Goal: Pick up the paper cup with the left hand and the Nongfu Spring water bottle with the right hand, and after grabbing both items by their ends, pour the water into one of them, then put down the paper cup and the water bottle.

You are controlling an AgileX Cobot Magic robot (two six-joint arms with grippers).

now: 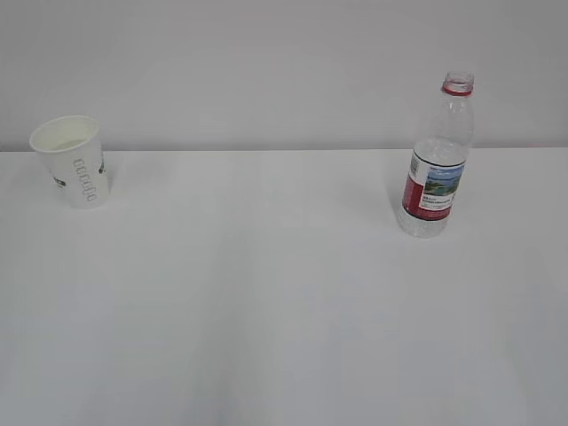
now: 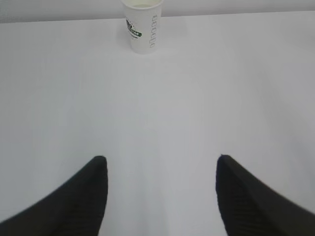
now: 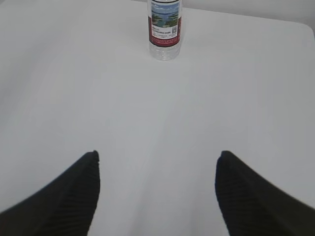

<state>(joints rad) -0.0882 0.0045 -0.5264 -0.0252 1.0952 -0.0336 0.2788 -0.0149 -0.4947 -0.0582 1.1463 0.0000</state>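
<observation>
Ribbed black fingers (image 2: 74, 201) of both grippers spread empty, facing tapered paper cup (image 1: 73, 160) and ribbed clear water bottle (image 1: 437, 160).

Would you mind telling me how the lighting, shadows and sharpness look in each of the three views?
Exterior view: soft, even light; the paper cup and water bottle cast only faint shadows on the white table, and the image is slightly soft. Left wrist view: the dark fingers look blurred at the edges. Right wrist view: the bottle's top is cropped, its label readable.
</observation>
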